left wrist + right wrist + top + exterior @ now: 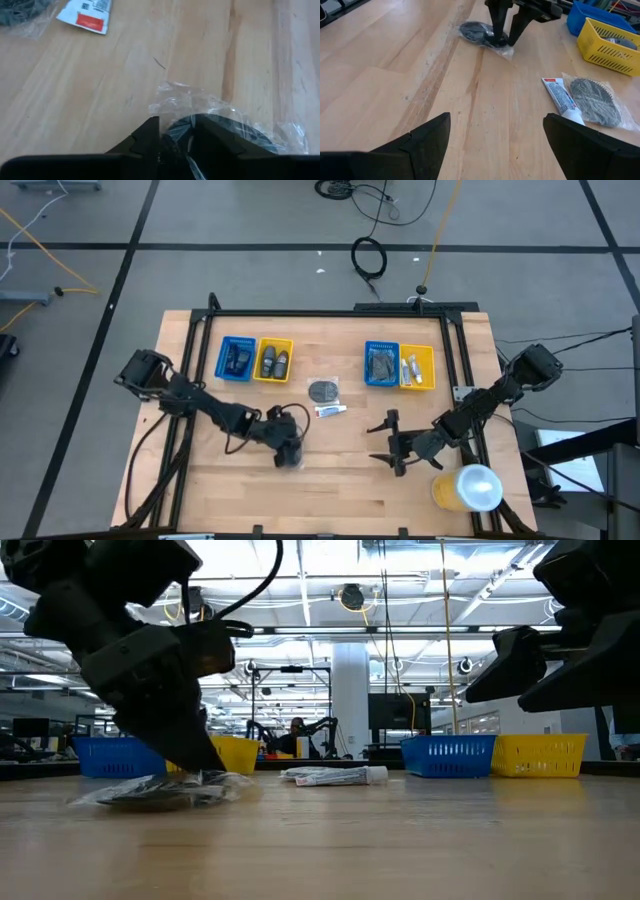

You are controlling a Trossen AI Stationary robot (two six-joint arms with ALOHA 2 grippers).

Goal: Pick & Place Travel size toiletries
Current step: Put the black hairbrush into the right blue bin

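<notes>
A dark grey oval piece in clear wrap [235,127] lies flat on the table near its middle, toward the near edge, also in the low view [150,790] and the right wrist view [475,31]. My left gripper [175,129] [288,452] stands over it, closing on it. My right gripper [495,145] [390,442] hovers open to the right of it, above bare wood. A round grey wrapped disc [323,390] [595,100] and a small white tube [331,410] [560,97] lie flat side by side farther back. My left gripper is closing its two fingers around the wrapped dark oval piece at one end, where the clear wrap [176,132] bunches in the narrow gap. The fingers come from above, slanting down. The piece still lies on the table [150,792].
A blue tray [236,360] and a yellow tray [273,361] sit far left; another blue tray [381,365] and yellow tray [417,367] far right, holding items. A big yellow cylinder with a white top [468,488] stands by the near right corner. Bare wood lies along the near edge.
</notes>
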